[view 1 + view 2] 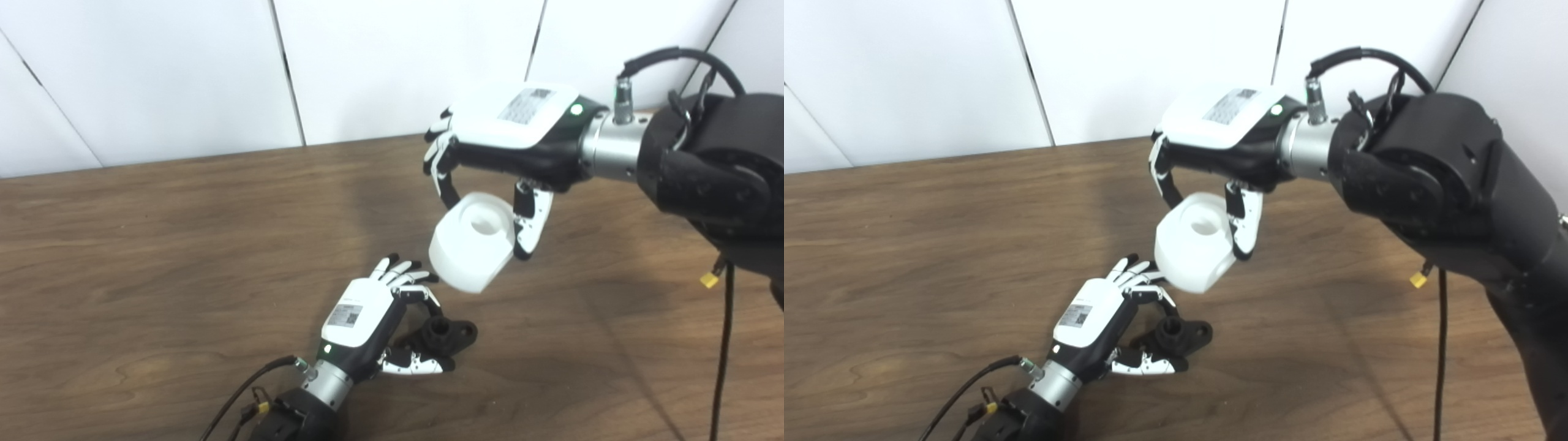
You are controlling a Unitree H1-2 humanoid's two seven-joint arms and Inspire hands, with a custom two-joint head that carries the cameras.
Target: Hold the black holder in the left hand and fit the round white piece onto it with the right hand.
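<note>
Black holder (444, 334): left eye view, lower centre of frame, resting low over the brown wooden desk (153, 257); left hand (373, 318) has hold of it, thumb below and curled fingers above, other fingers (398, 269) fanned out toward the upper right. Round white piece (474, 242): centre of frame, raised off the desk, tilted, recessed face with a central hole turned up; pinched by the right hand (508, 144), fingers on its upper left edge and thumb on its right side; just above and right of the left hand's fingertips, apart from the holder. White panelled wall (184, 73): across the top. Right eye view: same arrangement, shifted left; holder (1179, 334) lower centre in the closed left hand (1102, 315); white piece (1197, 245) held aloft at centre by the right hand (1213, 131); black cable (1439, 343) hanging at right.
</note>
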